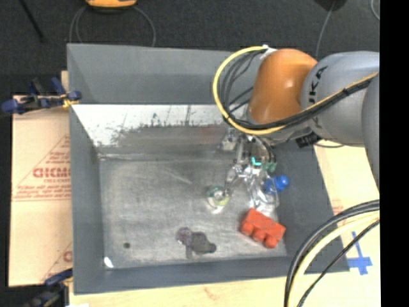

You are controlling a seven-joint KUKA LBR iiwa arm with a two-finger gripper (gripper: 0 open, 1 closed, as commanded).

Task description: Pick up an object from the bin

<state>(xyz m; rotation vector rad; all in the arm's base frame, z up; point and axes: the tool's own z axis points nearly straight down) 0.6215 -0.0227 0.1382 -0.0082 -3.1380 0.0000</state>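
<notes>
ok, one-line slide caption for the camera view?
Arm's hand down at the right of the grey bin, close to a red block, a blue piece and a small clear round item.

The arm (348, 104) is wearing a smooth grey shell with black lettering, an orange domed cover (281, 82) is capping its wrist, yellow and black cables (215, 85) are looping round it, and the gripper (255, 183) is glinting silvery with green touches.

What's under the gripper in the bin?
A red block lies close by the gripper, with a small blue piece and a clear round thing beside it. What is directly beneath is covered by the gripper.
</notes>
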